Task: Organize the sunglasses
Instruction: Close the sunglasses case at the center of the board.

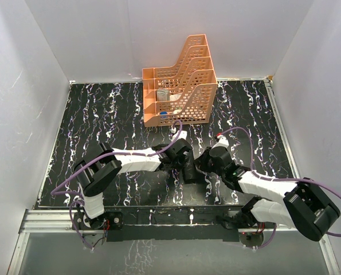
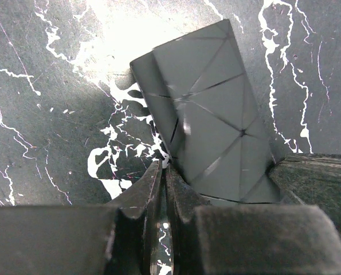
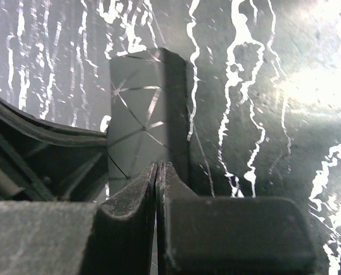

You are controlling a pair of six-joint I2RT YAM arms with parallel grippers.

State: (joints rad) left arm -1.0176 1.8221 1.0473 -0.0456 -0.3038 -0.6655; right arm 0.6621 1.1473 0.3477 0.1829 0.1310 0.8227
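Observation:
A black oblong case [image 2: 210, 126] with thin triangular line markings lies on the marbled black table, between the two arms in the top view [image 1: 189, 172]. My left gripper [image 2: 164, 166] is shut, its tips touching the case's left edge with nothing between them. My right gripper [image 3: 159, 167] is also shut, its tips at the right side of the case [image 3: 138, 123]. In the top view both grippers, left [image 1: 183, 162] and right [image 1: 203, 165], meet over the case. The sunglasses are out of view in every frame.
An orange tiered desk organizer [image 1: 184, 80] stands at the back centre of the table, with a grey item and a small blue item in its lower slots. White walls enclose the table on three sides. The arm bases sit along the near edge.

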